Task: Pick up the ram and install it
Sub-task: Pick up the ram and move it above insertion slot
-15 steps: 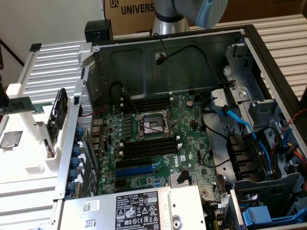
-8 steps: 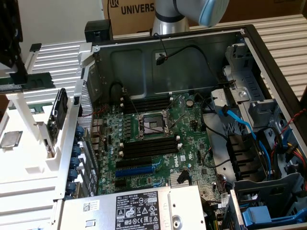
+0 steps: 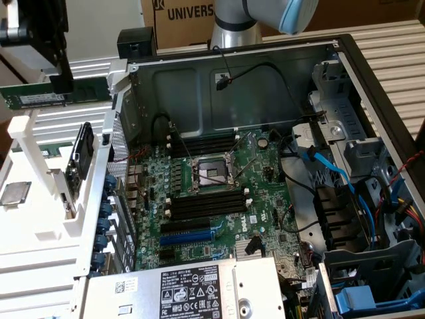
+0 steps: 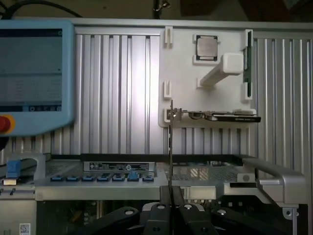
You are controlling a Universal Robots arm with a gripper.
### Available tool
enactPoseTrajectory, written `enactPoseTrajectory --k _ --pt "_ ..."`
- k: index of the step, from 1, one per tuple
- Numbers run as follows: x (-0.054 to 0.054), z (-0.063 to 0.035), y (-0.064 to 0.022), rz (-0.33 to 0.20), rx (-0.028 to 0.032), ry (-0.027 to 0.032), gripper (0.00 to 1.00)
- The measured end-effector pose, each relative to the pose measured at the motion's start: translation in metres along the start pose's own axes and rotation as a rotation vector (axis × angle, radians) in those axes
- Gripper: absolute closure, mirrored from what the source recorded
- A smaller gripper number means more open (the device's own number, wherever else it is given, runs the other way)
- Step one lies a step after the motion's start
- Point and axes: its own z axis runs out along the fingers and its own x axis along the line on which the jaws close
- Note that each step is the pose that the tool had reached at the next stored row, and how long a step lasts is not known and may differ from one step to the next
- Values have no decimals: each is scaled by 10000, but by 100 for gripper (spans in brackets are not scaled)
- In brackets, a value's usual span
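Note:
The ram is a long dark-green stick with a white label. It hangs level in the air at the exterior view's upper left, above the white parts rack and outside the open computer case. My gripper is shut on it, its black fingers pinching the stick near its middle. In the wrist view the ram appears edge-on as a thin line rising from between the closed fingers of my gripper. The black memory slots lie on the motherboard beside the CPU socket.
On the white rack sit a CPU chip and a graphics card standing on edge. A blue expansion slot, the power supply and cables fill the case. A teach pendant lies on the ribbed table.

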Motion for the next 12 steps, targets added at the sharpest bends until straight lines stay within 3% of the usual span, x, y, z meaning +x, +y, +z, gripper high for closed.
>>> enactPoseTrajectory --k 6,12 --pt "3 -47 -264 -7 -40 1 87" --pt "1 -59 -536 -8 -42 1 87"
